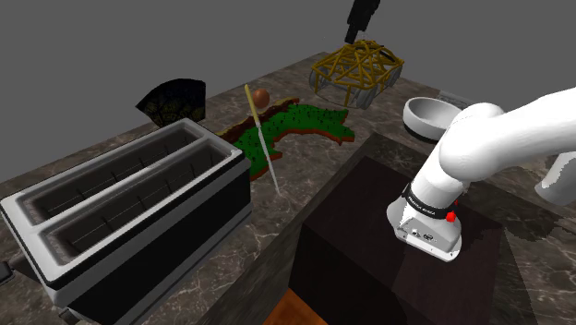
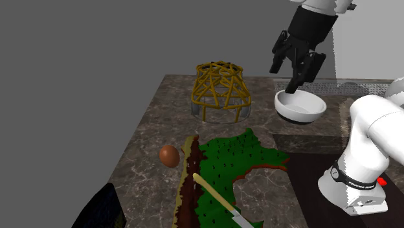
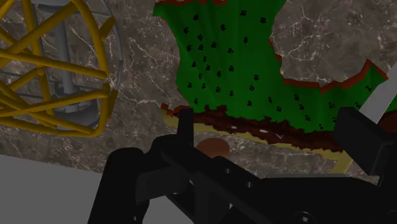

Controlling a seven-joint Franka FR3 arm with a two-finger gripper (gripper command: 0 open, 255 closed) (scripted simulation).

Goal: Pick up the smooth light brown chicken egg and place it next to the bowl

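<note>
The light brown egg lies on the dark marble counter, beside the brown rim of a green dotted slab. It also lies left of that slab in the second exterior view, egg. The white bowl sits at the counter's far right, bowl. My black gripper hangs high above the counter, over the gap between bowl and wire basket, open and holding nothing. In the wrist view the gripper has its fingers apart, and the egg peeks out just past the hand, far below.
A yellow wire basket stands at the back next to the bowl. A knife with a pale handle lies across the green slab. A large two-slot toaster occupies the near left. A dark fan-shaped object sits behind it. The stand is near right.
</note>
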